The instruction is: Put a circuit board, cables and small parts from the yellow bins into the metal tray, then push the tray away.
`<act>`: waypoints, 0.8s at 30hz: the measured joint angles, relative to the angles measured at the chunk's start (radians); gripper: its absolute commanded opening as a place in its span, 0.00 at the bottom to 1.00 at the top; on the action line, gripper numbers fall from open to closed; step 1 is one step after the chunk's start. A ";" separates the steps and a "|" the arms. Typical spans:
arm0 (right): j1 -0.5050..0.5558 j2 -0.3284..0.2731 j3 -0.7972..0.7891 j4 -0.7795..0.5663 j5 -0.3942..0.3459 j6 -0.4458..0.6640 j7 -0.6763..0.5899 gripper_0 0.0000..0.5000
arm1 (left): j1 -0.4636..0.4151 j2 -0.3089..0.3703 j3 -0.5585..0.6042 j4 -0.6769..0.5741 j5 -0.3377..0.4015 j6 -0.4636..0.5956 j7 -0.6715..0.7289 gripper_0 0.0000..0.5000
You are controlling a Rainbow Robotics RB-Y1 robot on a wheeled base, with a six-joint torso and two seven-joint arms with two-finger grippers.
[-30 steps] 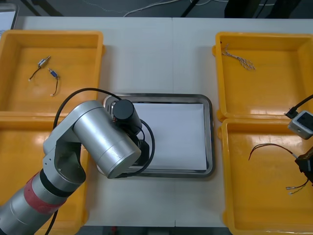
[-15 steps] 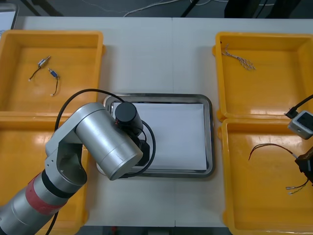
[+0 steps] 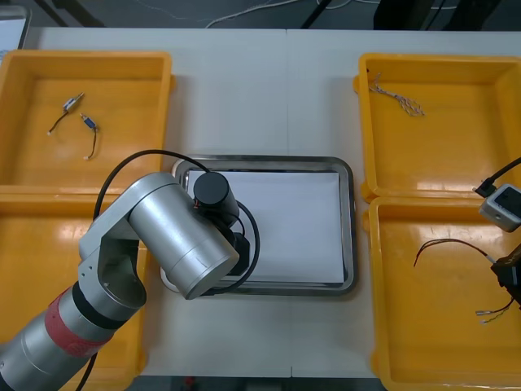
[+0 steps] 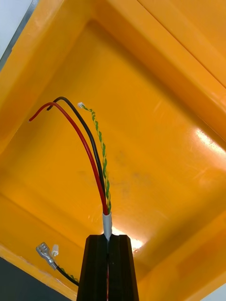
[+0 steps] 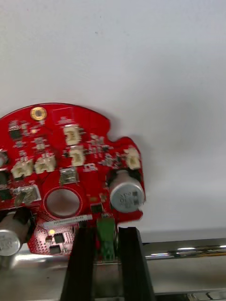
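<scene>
Left wrist view is showing the left gripper (image 5: 107, 233) letting go of the round red circuit board's green connector (image 5: 106, 235), fingers open wider than that connector. The board is lying on the white inside of the metal tray (image 5: 188, 248), just within its shiny rim. The right gripper (image 4: 108, 237) is pressing its fingers together on a cable (image 4: 96, 160) of red, black and twisted yellow-green wires inside the near right yellow bin (image 4: 165, 117).

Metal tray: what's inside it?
The metal tray shows a white inside; the left gripper is letting go of a red circuit board at its left end.
</scene>
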 measured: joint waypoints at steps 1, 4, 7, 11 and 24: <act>0.000 0.000 0.000 0.000 0.000 0.000 0.000 0.00 | 0.000 0.000 0.000 0.000 0.000 0.000 0.000 0.61; 0.000 0.000 0.000 0.000 0.000 0.000 0.000 0.00 | 0.000 0.000 0.000 0.000 0.000 0.000 0.000 0.81; 0.000 0.000 0.000 0.000 0.000 0.000 0.000 0.00 | 0.000 0.000 0.000 0.000 0.000 -0.003 0.000 0.91; 0.000 0.000 0.000 0.000 0.000 0.000 0.000 0.00 | 0.000 0.000 0.000 0.000 0.000 -0.008 0.000 0.93; 0.000 0.000 0.000 0.000 0.000 0.000 0.000 0.00 | 0.000 0.000 0.029 -0.078 0.034 0.076 0.000 0.96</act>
